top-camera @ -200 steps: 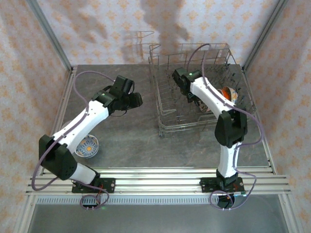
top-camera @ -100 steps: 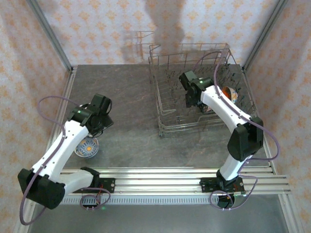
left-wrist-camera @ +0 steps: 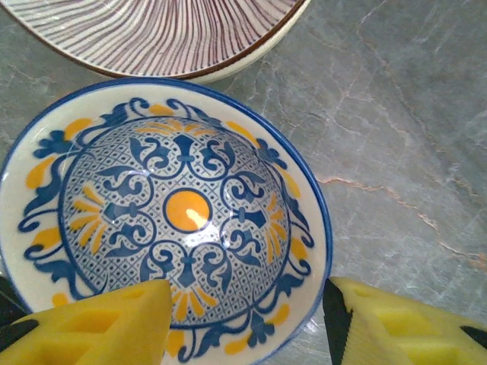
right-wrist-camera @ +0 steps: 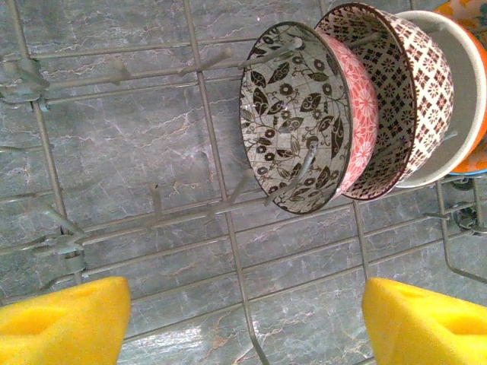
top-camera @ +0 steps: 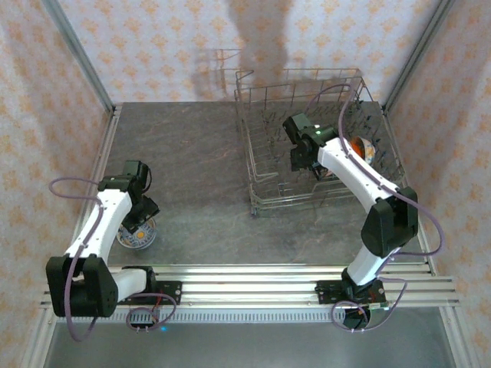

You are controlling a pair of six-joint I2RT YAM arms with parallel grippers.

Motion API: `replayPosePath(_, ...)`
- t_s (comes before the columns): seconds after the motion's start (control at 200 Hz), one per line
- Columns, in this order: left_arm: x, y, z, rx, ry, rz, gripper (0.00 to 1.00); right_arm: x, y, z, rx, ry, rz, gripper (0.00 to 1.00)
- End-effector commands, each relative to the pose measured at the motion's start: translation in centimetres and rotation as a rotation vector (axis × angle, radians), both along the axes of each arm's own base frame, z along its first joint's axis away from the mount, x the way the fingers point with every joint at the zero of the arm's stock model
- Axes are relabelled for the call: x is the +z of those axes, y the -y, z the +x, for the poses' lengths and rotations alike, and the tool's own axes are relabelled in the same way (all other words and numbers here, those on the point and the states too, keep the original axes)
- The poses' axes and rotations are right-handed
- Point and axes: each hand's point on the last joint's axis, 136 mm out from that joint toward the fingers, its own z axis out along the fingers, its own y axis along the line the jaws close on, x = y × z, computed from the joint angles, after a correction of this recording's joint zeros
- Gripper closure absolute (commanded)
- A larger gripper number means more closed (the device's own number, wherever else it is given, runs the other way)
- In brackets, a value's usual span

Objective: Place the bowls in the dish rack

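A blue-and-white bowl with yellow marks lies on the table at the near left. My left gripper hangs part open right over its rim, one finger above the inside and the other just outside. A brown-striped bowl lies touching it. The wire dish rack stands at the back right. Several bowls stand on edge between its tines, a leaf-patterned one in front of a pink one. My right gripper is open inside the rack, beside them, holding nothing.
The rack's tall wire sides surround my right gripper, and upright tines stand just ahead of it. Metal rails run along the near table edge. Patterned walls close in the left, back and right.
My left arm has swung back from the table's middle to the near left and come down over the blue-and-white bowl. My right gripper has shifted slightly inside the rack.
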Motion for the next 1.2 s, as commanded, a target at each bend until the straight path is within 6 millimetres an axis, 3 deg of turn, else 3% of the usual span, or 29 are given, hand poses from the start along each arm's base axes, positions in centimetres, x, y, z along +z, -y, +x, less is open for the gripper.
replayPosePath(0.0, -1.1, 0.7, 1.2, -0.065, 0.006, -0.057, 0.44, 0.0, -0.6, 0.5, 0.006, 0.011, 0.003, 0.21)
replayPosePath(0.3, -1.5, 1.1, 2.1, -0.095, 0.018, -0.083, 0.45, -1.3, -1.1, 0.8, 0.017, -0.023, -0.015, 0.21)
replayPosePath(0.621, -3.4, 0.8, 1.0, -0.102, -0.063, -0.069, 0.60, -1.4, -1.5, 1.3, 0.033, -0.031, -0.030, 0.21)
replayPosePath(0.896, -2.7, 0.7, 1.2, -0.107, -0.044, -0.061, 0.77, -1.3, -1.5, 1.5, 0.030, -0.028, -0.027, 0.21)
replayPosePath(1.196, -2.1, 0.8, 1.1, -0.112, -0.023, -0.062, 0.77, -1.5, -1.7, 1.5, 0.032, -0.032, -0.027, 0.21)
